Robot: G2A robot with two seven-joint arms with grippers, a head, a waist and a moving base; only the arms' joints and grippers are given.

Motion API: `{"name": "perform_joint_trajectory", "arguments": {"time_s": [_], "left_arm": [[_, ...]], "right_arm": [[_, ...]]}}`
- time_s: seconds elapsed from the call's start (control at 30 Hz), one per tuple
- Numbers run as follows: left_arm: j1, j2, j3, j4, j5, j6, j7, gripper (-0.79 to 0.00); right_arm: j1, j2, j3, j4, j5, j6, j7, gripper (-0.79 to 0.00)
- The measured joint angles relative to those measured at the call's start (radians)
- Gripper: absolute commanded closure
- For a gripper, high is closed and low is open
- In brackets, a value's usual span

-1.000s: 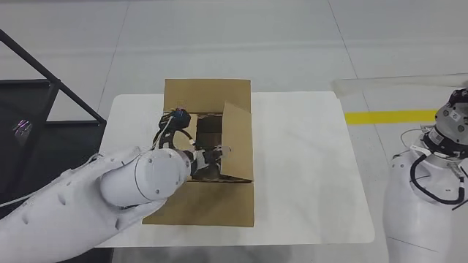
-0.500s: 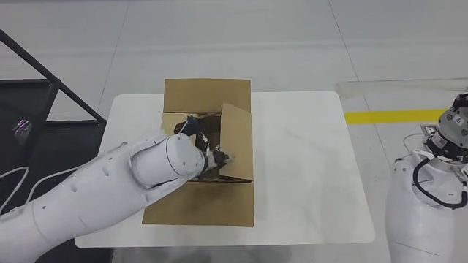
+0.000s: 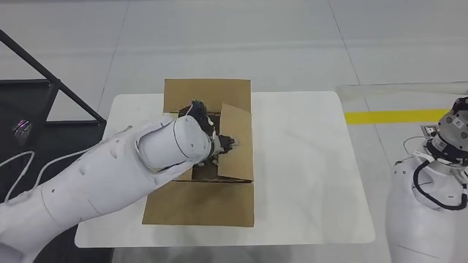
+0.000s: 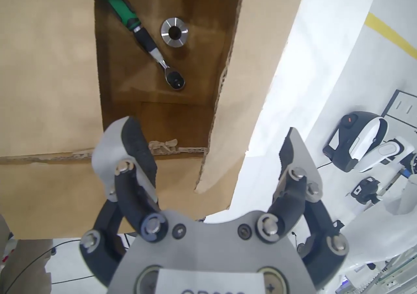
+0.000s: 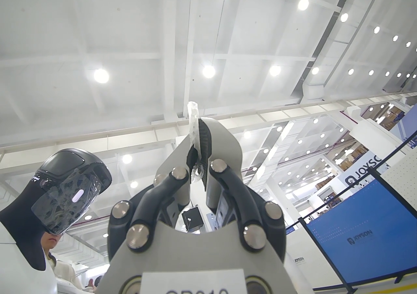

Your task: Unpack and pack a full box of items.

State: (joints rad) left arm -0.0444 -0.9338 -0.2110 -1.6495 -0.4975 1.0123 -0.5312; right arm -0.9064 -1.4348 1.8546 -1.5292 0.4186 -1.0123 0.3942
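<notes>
Our left tool (image 4: 211, 131), released and empty, has moved farther over the box (image 4: 49, 64). Deeper inside, the ratchet (image 4: 143, 38) and the metal ring (image 4: 174, 32) lie on its bottom, so we judge them packed and are closing the flaps. Far aside, our right tool (image 5: 197, 139) clenches a clear strip (image 5: 193, 113).

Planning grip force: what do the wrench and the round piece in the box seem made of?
Wrench: shiny metal head, probably steel; green-and-black handle looks like matte rubber or plastic. Round piece: brushed metal, judging by its bright face. Box: brown cardboard, torn fibrous edges.
</notes>
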Motion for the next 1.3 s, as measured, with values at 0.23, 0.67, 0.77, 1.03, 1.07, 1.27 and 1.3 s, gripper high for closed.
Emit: {"name": "perform_joint_trajectory", "arguments": {"time_s": [0.23,0.67,0.77,1.03,1.07,1.27,1.3], "left_arm": [[0.026,0.068,-0.121,-0.139,-0.111,0.000,0.187,-0.785],[0.207,0.042,-0.128,-0.088,-0.111,-0.205,0.273,-0.785],[0.219,0.026,-0.128,-0.048,-0.113,-0.224,0.249,-0.785],[0.244,-0.005,-0.128,0.002,-0.089,-0.208,0.202,-0.785],[0.248,-0.010,-0.128,0.008,-0.085,-0.207,0.197,-0.785],[0.267,-0.034,-0.128,0.045,-0.064,-0.214,0.168,-0.785],[0.270,-0.037,-0.128,0.049,-0.061,-0.216,0.165,-0.785]], "right_arm": [[0.001,0.000,-0.010,-0.006,-0.019,0.000,-0.013,0.000],[-0.005,0.002,-0.024,-0.021,-0.055,0.000,-0.044,0.000],[-0.007,0.003,-0.025,-0.022,-0.062,0.000,-0.052,0.000],[0.002,0.004,-0.044,-0.014,-0.076,0.000,-0.065,0.000],[0.003,0.005,-0.047,-0.013,-0.077,0.000,-0.067,0.000],[0.006,0.007,-0.055,-0.011,-0.084,0.000,-0.073,0.000],[0.005,0.008,-0.055,-0.011,-0.084,0.000,-0.074,0.000]]}}
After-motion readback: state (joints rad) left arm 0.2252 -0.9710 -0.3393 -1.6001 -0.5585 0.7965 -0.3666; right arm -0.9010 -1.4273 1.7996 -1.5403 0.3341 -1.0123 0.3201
